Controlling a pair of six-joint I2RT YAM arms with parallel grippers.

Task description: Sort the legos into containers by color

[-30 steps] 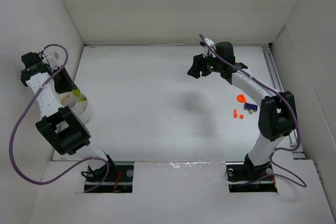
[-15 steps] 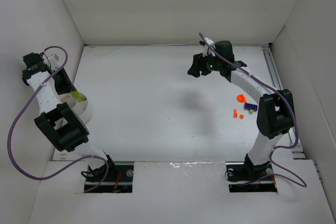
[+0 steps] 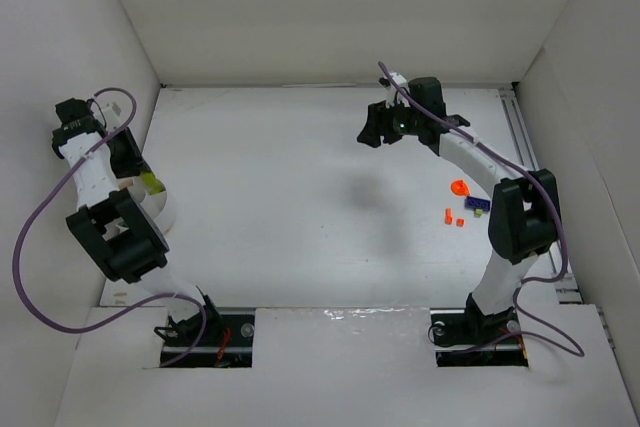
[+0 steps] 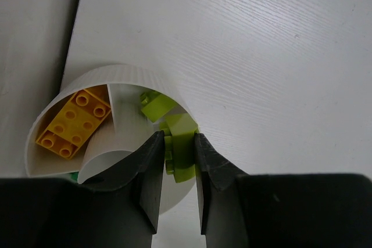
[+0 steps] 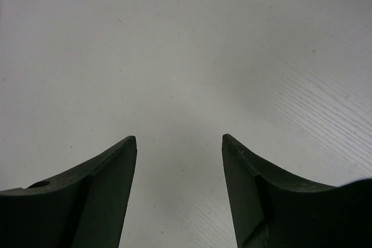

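Observation:
My left gripper [image 4: 178, 135] is shut on a lime-green lego [image 4: 181, 149], held over the rim of a round white container [image 4: 116, 72]. Another green lego [image 4: 156, 106] lies inside it, and a yellow-orange lego [image 4: 74, 122] lies in the neighbouring section. In the top view the left gripper [image 3: 125, 155] is by the left wall, above the containers [image 3: 160, 209]. My right gripper [image 5: 179, 137] is open and empty over bare floor, at the far right-centre in the top view [image 3: 374, 129]. Orange legos [image 3: 459, 188], a purple one [image 3: 479, 205] and a yellowish one [image 3: 480, 214] lie near the right arm.
White walls enclose the floor on the left, back and right. The left wall is close beside the containers. A rail [image 3: 525, 147] runs along the right edge. The right arm's elbow [image 3: 520, 212] stands just right of the loose legos.
The left wrist has shifted slightly right and toward the containers. The right arm has barely moved.

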